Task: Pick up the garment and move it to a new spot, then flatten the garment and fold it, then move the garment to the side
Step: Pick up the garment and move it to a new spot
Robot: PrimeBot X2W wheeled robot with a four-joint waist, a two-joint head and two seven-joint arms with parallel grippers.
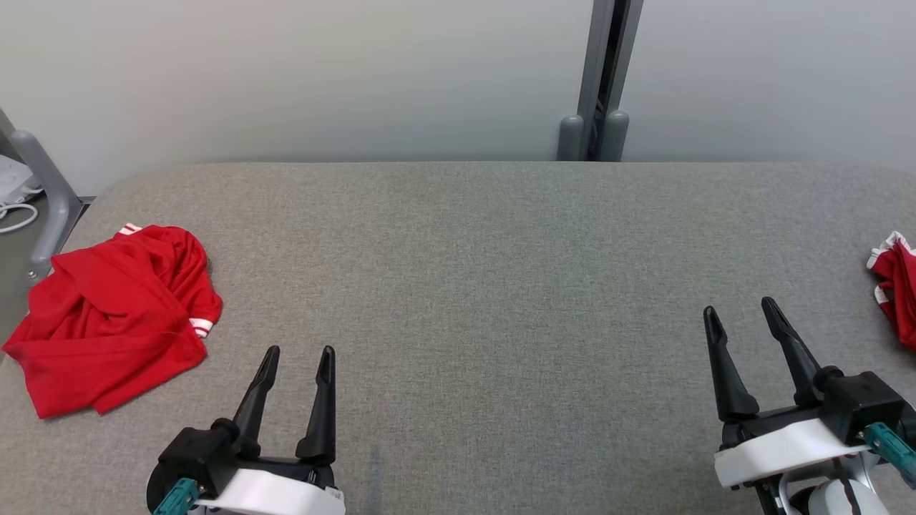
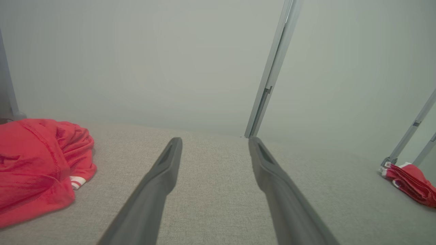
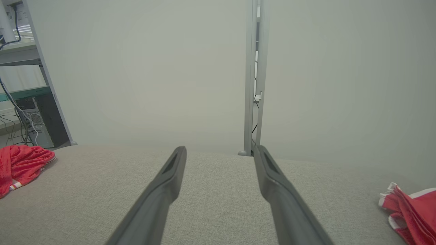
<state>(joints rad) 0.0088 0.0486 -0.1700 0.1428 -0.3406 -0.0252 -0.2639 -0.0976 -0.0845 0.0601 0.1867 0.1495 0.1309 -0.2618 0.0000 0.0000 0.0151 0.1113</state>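
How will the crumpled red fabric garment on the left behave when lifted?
Probably floppy: the crumpled red fabric garment lies in soft folds, so it should drape and unfold. Likely light for its size; the thin-looking cloth may slip from a shallow pinch.

Red garment (image 1: 107, 315), jersey-type fabric, crumpled in a loose heap, not spread out. It lies at the left end of the grey surface (image 1: 458, 286), near the rounded far-left corner, with its left margin reaching the surface's edge. The upper part is bunched in deep folds. The lower part lies flatter, with a straight hem toward the near side.

Two bits of red-and-white striped trim show: one cuff at the heap's right side, resting on the surface, and one at its far top edge.

Left wrist view: garment (image 2: 30, 170) at left, stitched seam across a fold, striped cuff low on its right.

Right wrist view: garment (image 3: 20, 163) at far left, striped edge underneath.
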